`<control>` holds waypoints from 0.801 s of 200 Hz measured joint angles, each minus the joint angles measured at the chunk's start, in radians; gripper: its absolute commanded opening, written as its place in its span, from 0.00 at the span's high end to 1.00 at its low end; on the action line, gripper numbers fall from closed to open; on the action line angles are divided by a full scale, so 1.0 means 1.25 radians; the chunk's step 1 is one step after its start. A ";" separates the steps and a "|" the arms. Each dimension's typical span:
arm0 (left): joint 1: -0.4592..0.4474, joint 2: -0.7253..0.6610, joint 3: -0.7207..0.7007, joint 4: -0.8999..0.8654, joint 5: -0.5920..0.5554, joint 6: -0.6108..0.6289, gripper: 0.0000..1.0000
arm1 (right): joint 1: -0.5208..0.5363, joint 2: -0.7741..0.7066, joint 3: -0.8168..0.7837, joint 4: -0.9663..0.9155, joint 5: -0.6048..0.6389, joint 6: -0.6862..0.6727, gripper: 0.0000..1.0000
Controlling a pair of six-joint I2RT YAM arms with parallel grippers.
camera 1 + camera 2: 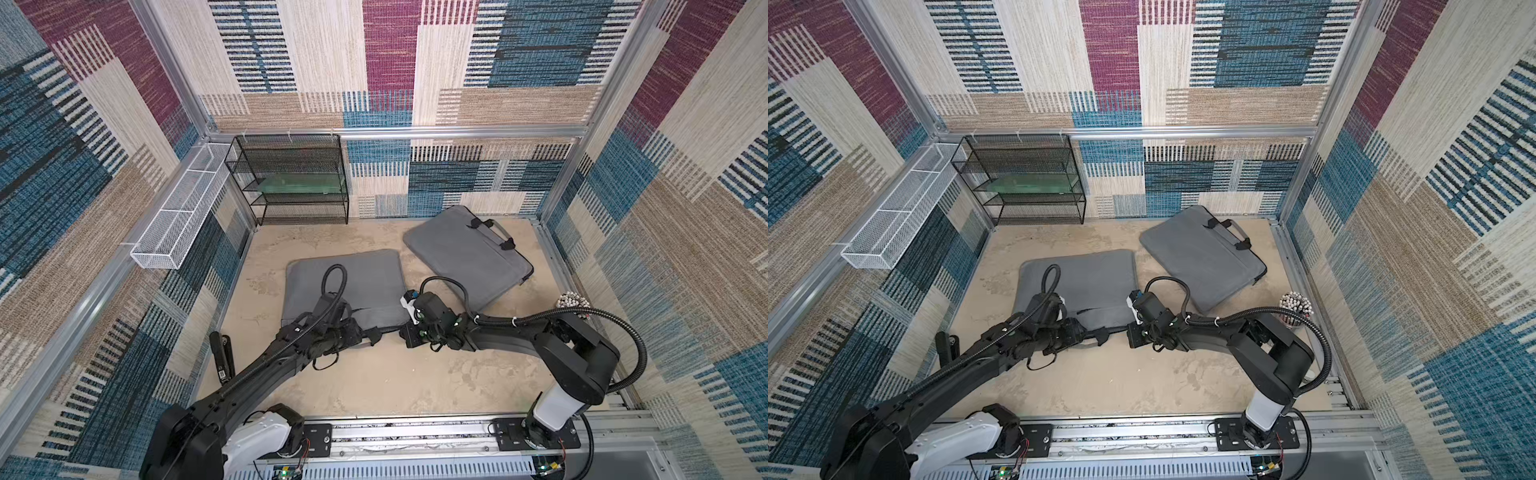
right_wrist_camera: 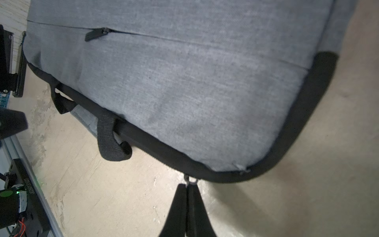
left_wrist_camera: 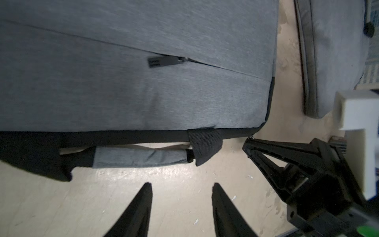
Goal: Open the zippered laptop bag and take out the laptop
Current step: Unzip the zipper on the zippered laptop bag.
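A grey zippered laptop bag [image 1: 353, 282] [image 1: 1092, 278] lies flat mid-table, its black zipper edge [image 2: 155, 145] and handle [image 3: 139, 157] facing the arms. My right gripper [image 2: 187, 185] is shut on the main zipper pull, whose metal ring [image 2: 191, 180] shows just beyond the fingertips at the bag's rounded corner. In the left wrist view that gripper [image 3: 249, 143] touches the same corner. My left gripper [image 3: 181, 185] stands open over bare table, just short of the handle. A front pocket zipper pull [image 3: 164, 61] lies on the bag's face. The laptop is hidden.
A second grey bag [image 1: 465, 253] lies at the back right. A black mesh shelf [image 1: 291, 178] and a white wire basket [image 1: 183, 212] stand at the back left. A cup of pens [image 1: 573, 301] sits by the right wall, a black bar [image 1: 222, 357] near the left wall.
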 measured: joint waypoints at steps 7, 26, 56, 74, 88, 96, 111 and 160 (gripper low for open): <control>-0.020 0.019 0.011 0.009 -0.013 0.003 0.51 | 0.002 -0.002 0.000 0.000 -0.002 -0.001 1.00; -0.066 0.066 0.026 0.035 -0.038 0.009 0.51 | 0.005 -0.006 0.000 0.001 -0.002 -0.002 1.00; -0.104 0.125 0.031 0.058 -0.072 0.009 0.51 | 0.009 -0.006 0.000 0.001 -0.003 -0.005 1.00; -0.130 0.160 0.042 0.067 -0.096 0.009 0.51 | 0.013 -0.006 0.000 0.001 -0.005 -0.007 1.00; -0.149 0.183 0.049 0.077 -0.123 0.009 0.51 | 0.016 -0.006 0.000 0.001 -0.005 -0.010 1.00; -0.156 0.193 0.050 0.078 -0.140 0.009 0.52 | 0.018 -0.006 0.000 0.001 -0.006 -0.011 1.00; -0.163 0.208 0.052 0.079 -0.173 0.008 0.53 | 0.019 -0.006 0.000 0.001 -0.006 -0.013 1.00; -0.176 0.212 0.040 0.069 -0.267 -0.021 0.53 | 0.021 -0.011 0.000 0.001 -0.009 -0.013 1.00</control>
